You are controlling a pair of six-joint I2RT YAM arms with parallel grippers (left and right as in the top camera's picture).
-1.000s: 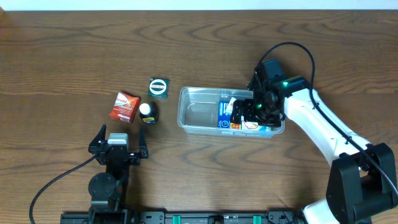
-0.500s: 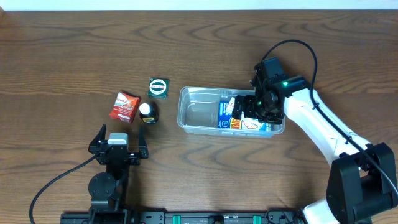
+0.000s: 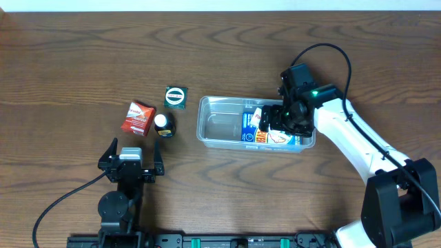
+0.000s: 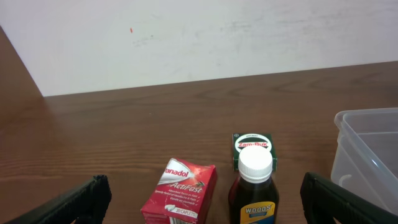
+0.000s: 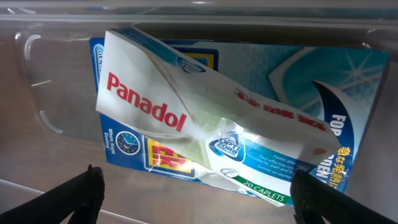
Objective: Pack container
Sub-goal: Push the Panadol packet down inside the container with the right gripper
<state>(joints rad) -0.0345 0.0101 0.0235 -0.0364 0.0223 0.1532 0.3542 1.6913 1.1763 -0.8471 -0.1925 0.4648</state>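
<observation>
"Container [image 3: 219, 128] position?"
"Sat centre-right on the surface [image 3: 83, 55], boxes [image 3: 265, 129] at its right end."
"Claws?"
"Right claw [image 5: 199, 193] hung wide over those boxes, gripping nothing; left claw [image 4: 205, 196] stood wide, empty."

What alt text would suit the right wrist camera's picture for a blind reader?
A crumpled white Panadol box lies on a blue box inside the clear container. The right gripper hangs open above them, its dark fingertips at the bottom corners.

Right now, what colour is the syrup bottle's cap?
The cap is white; left wrist view shows it best.
</observation>
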